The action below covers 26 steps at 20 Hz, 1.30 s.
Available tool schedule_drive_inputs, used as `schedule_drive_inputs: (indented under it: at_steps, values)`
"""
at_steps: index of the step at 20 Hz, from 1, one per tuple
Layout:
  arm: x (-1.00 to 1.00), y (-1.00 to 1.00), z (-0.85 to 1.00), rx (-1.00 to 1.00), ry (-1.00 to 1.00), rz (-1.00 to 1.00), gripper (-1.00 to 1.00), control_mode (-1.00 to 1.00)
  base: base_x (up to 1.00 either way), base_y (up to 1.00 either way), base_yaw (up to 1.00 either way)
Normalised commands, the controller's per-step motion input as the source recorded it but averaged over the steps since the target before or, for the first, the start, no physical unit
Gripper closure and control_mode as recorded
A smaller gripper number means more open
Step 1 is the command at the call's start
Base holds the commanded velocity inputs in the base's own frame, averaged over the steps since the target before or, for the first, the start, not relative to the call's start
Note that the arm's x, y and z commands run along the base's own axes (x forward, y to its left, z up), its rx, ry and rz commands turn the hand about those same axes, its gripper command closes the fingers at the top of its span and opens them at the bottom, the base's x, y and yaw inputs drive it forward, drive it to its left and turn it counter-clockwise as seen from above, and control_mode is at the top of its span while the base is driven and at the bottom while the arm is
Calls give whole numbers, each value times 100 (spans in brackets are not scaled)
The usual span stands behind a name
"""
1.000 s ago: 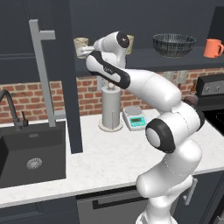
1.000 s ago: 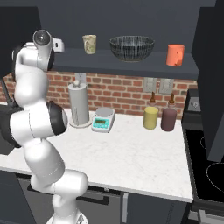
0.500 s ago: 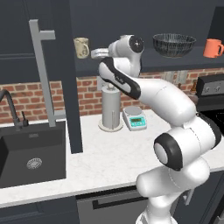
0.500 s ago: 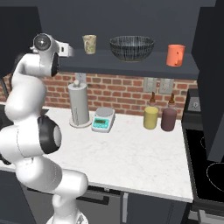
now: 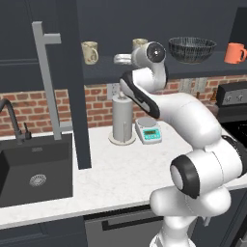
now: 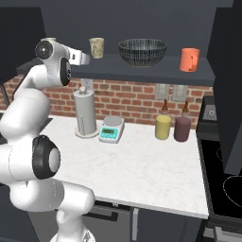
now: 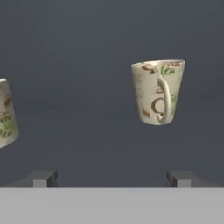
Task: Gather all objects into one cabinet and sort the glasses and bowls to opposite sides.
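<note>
Left base view: end effector [image 5: 120, 59] at shelf height in the dark navy wall cabinet [image 5: 67, 87], near the beige patterned handled mug [image 5: 89, 52]; black ribbed bowl [image 5: 191, 49] and orange mug [image 5: 235, 53] stand further right.

Right base view: small beige mug [image 6: 97, 47] just beside the end effector [image 6: 85, 58], left of the bowl.

Hand view: fingers [image 7: 43, 178] wide apart, empty; handled mug ahead.
</note>
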Motion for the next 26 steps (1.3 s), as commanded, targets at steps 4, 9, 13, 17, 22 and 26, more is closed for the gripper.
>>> schedule_drive_inputs:
  at_steps: [4,9,13,17,22,26]
  values:
    - [0,-56,29,0,0,-11,-100,-100,0,0,0]
    - [0,-52,24,0,0,-6,-100,-100,0,0,0]
    - [0,-47,11,0,0,-1,-100,-100,0,0,0]
    - [0,-11,0,0,-1,0,-100,-100,0,0,0]
    - [0,14,0,0,-2,6,-100,-100,0,0,0]
    - [1,25,0,0,0,9,-100,-100,0,0,0]
